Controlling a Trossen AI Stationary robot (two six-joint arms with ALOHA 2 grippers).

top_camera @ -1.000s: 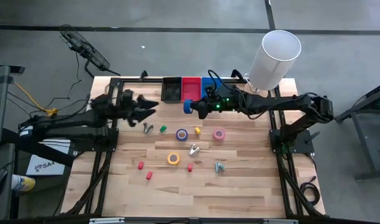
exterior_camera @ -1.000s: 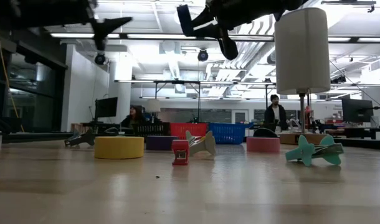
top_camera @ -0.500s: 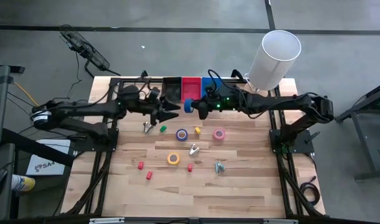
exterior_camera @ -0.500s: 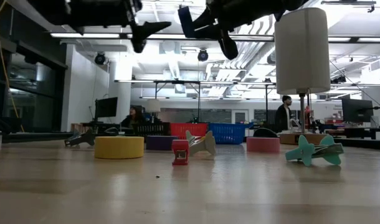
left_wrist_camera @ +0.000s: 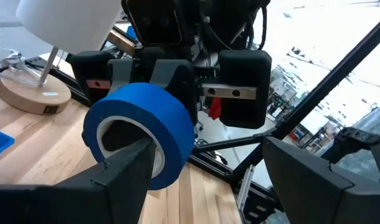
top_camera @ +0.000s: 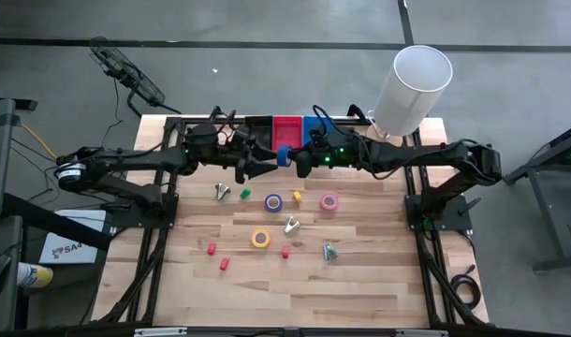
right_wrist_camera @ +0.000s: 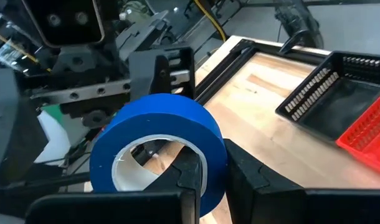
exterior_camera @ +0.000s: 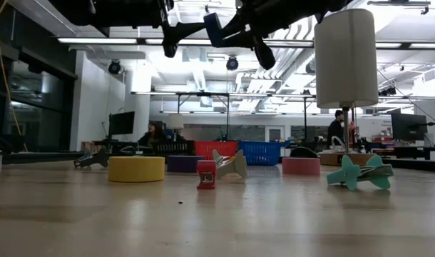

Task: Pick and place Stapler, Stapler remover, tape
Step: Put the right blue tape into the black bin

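Observation:
A blue tape roll (top_camera: 282, 156) hangs high over the table's far middle, in front of the bins. My right gripper (top_camera: 295, 161) is shut on it from the right. My left gripper (top_camera: 257, 165) is open just to the roll's left, and in the left wrist view (left_wrist_camera: 209, 149) one finger stands at the roll's open centre (left_wrist_camera: 124, 140). A second blue roll (top_camera: 272, 201), a pink roll (top_camera: 329, 201) and a yellow roll (top_camera: 260, 239) lie flat on the table. Small staple removers (top_camera: 222, 192), (top_camera: 291, 225), (top_camera: 330, 250) lie among them. My right gripper has one finger inside the roll's hollow (right_wrist_camera: 184, 168) and one outside (right_wrist_camera: 240, 177), with the roll's wall (right_wrist_camera: 210, 152) between them. The fingers come level from the table's right. The roll stands on edge, lifted clear of the table. Whether my left gripper touches the roll, I cannot tell.
Black (top_camera: 258, 131), red (top_camera: 287, 129) and blue (top_camera: 313, 124) bins stand at the far edge. A white cylinder on a stand (top_camera: 412, 89) is at the far right. Small red (top_camera: 212, 249), green (top_camera: 244, 194) and yellow (top_camera: 297, 197) blocks lie on the table.
My left gripper has moved from the table's left toward the right, up to the blue roll held by my right gripper, staying open. The right gripper and the roll have kept still.

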